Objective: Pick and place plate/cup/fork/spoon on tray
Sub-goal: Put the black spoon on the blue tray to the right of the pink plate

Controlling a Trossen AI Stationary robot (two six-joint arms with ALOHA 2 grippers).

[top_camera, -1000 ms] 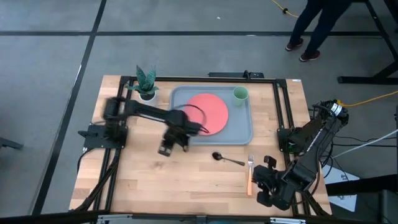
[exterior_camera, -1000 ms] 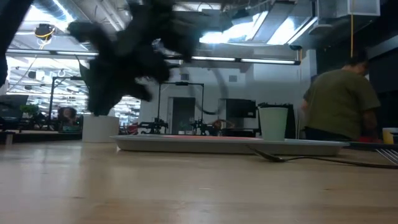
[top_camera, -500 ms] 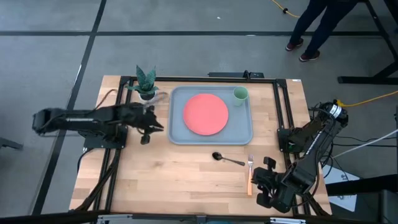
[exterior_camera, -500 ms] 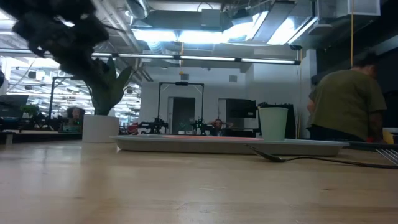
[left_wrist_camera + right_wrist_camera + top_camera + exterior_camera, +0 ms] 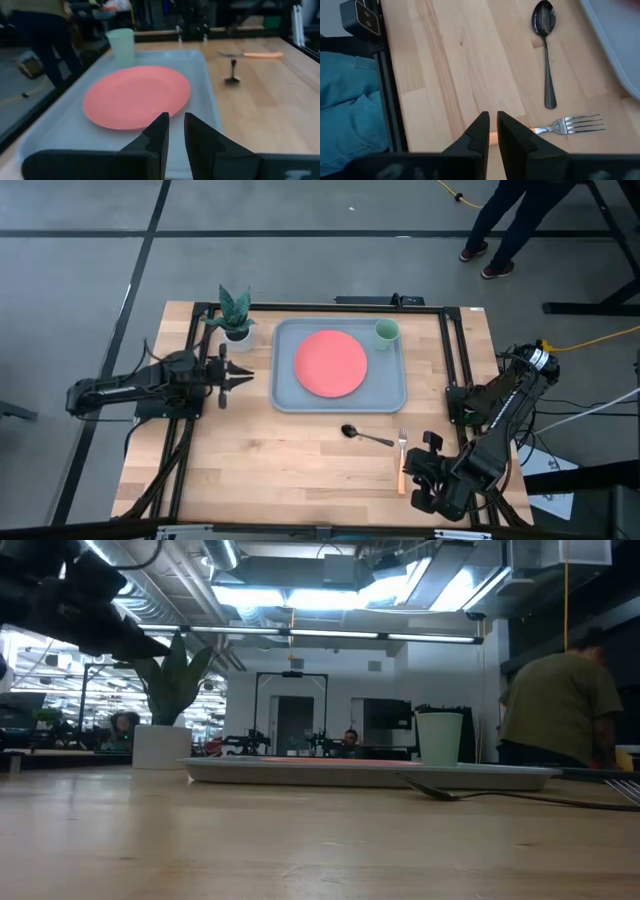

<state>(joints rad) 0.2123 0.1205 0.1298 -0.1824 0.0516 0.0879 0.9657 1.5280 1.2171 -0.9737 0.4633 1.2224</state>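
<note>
The coral-red plate (image 5: 331, 363) lies flat on the grey-blue tray (image 5: 385, 395), and it also shows in the left wrist view (image 5: 136, 96). The pale-green cup (image 5: 387, 332) stands upright in the tray's far right corner. The dark spoon (image 5: 365, 436) and the orange-handled fork (image 5: 402, 460) lie on the table near the tray's near edge. My left gripper (image 5: 246, 376) is part open and empty, held above the table to the left of the tray and pointing at it. My right gripper (image 5: 420, 470) is part open and hangs above the table's near right, beside the fork's handle.
A white pot with a green plant (image 5: 237, 330) stands at the far left, close to my left arm. Black frame rails (image 5: 455, 360) run along the table's left and right sides. A person stands on the floor beyond the far right corner (image 5: 505, 220).
My left gripper has drawn back from beside the tray's near left part toward the table's left edge, and has turned level so that it points at the tray. The plate, cup, spoon and fork have stayed where they were.
</note>
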